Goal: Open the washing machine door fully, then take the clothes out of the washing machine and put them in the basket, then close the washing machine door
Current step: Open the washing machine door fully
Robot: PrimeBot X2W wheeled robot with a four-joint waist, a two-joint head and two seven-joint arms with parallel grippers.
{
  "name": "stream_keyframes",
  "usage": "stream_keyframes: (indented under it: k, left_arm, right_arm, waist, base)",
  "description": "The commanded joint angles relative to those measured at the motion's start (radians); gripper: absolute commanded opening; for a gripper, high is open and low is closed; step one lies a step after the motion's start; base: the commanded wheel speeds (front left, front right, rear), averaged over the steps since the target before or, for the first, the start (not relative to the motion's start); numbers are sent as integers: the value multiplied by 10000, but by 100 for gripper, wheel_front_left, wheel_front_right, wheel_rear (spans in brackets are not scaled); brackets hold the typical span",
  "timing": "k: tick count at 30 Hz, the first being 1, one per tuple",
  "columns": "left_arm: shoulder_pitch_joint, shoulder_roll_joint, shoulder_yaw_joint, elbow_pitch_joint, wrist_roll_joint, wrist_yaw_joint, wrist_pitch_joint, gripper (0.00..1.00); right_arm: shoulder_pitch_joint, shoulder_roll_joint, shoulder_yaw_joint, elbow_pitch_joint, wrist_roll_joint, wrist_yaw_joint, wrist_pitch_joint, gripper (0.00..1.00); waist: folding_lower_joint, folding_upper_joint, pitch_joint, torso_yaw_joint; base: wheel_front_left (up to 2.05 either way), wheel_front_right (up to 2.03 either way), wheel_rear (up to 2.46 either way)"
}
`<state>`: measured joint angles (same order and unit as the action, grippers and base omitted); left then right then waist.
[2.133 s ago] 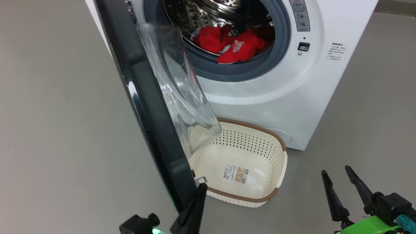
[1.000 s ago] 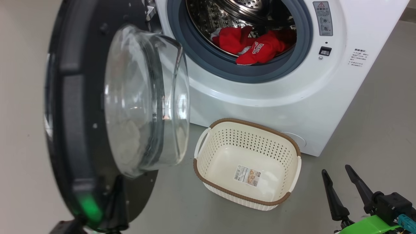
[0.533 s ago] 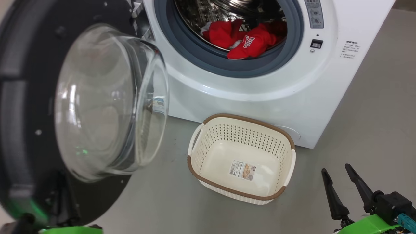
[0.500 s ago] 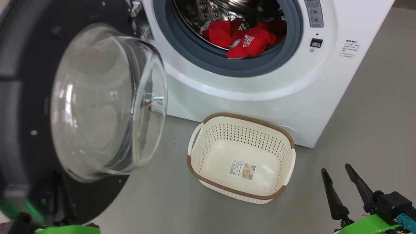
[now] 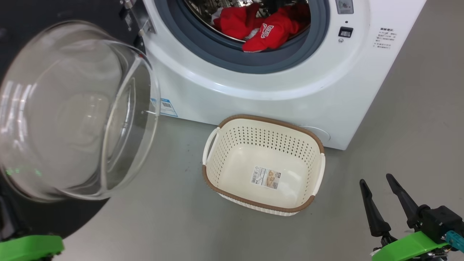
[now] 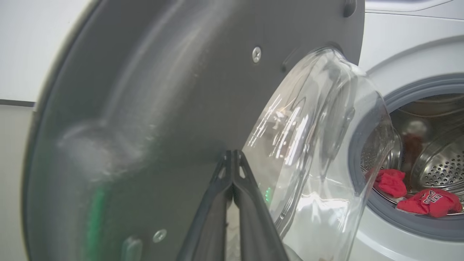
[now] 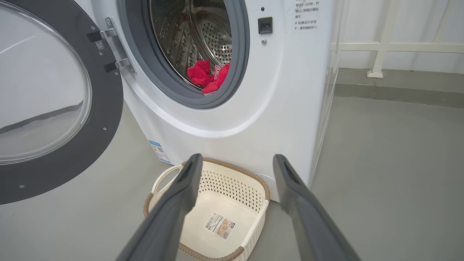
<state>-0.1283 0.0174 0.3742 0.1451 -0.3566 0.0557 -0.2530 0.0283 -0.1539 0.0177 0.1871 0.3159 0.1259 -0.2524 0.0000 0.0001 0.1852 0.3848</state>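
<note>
Washing machine [image 5: 253, 94]: white front-loader, standing on a grey floor [image 5: 406, 119]; taken as the landmark for all entries.
Washing machine door [image 7: 108, 108]: black rim, clear glass bowl; stands wide open on its hinges at the machine's left side.
Clothes [image 5: 261, 30]: red with white lettering, heaped inside the machine's steel drum [image 7: 203, 32], at the front lip by the grey-blue gasket [image 5: 224, 54].
Basket [image 5: 268, 143]: cream, perforated, brown rim; on the floor just before the machine's front, below its opening. Holds only a sticker [image 5: 265, 177] on its bottom.
Left hand [image 6: 232, 159]: fingers pressed together, holding nothing; tips at the door's inner face beside the glass bowl, contact unclear.
Right hand [image 5: 377, 181]: fingers spread wide, holding nothing; well apart from the machine's front, right of the basket.
</note>
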Motion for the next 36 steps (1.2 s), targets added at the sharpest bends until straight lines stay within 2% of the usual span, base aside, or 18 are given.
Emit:
stream_keyframes:
  k: [1, 23, 36]
  left_arm:
    - [-460, 329, 732, -78, 199, -75, -88, 0]
    - [-2349, 329, 3773, 1309, 1617, -1219, -88, 0]
    - [-2583, 329, 4232, 1992, 1990, -1746, -88, 0]
  right_arm:
    - [-344, -179, 244, -283, -17, 48, -93, 100]
    - [-882, -525, 227, -435, -76, 48, -93, 100]
    - [-878, -410, 229, -351, -69, 48, -93, 100]
  waist:
    - [0, -1, 104, -51]
    - [0, -1, 1085, -363]
    - [0, -1, 789, -408]
  base:
    - [0, 0, 0]
    - [0, 0, 0]
    - [0, 0, 0]
